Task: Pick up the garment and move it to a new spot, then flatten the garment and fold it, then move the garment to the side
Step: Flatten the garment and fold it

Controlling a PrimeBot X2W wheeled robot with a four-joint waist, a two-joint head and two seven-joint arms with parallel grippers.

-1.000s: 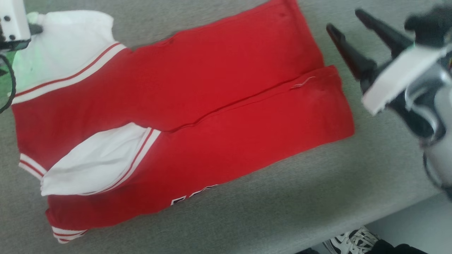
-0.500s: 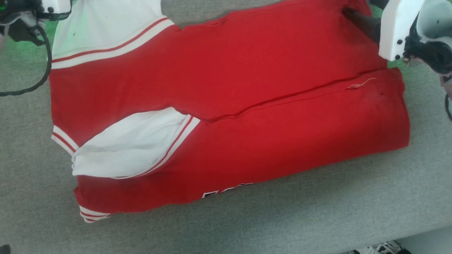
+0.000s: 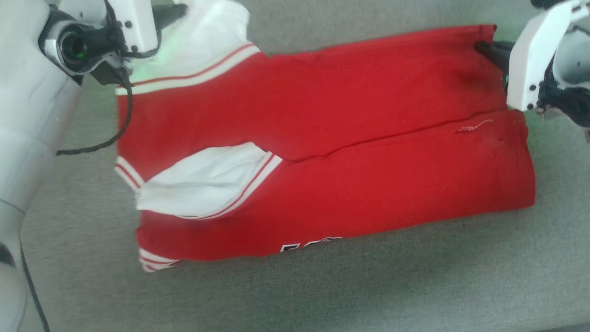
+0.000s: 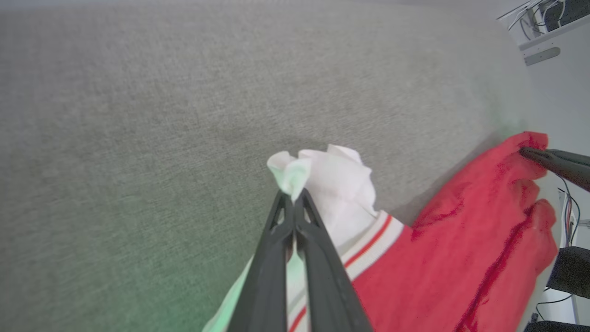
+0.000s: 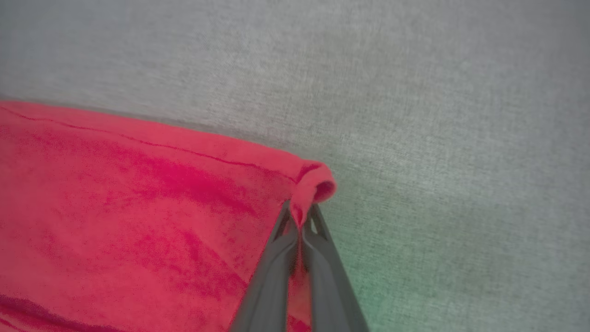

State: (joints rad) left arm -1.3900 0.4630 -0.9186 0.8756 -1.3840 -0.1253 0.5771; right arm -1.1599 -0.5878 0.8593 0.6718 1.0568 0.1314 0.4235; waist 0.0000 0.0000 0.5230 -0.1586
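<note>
Surface: grey fabric surface (image 3: 368,286), bare on near side and past far edge.
Garment: garment (image 3: 345,138) folded lengthwise, mid-surface with far edge held up, white lining (image 3: 203,184) showing at left end.
Left gripper (image 4: 292,203): clenched on far-left white corner.
Right gripper (image 5: 299,221): clenched on far-right red hem corner.

My left gripper (image 4: 293,197) was pinched tight on a white corner of the garment (image 3: 332,115), both dark fingers pressed flat together. My left forearm (image 3: 23,138) rose pale along the left edge of the head view. My right gripper (image 5: 299,219) was clamped on a red corner, fingers together, with my right wrist (image 3: 530,60) at the far right.
</note>
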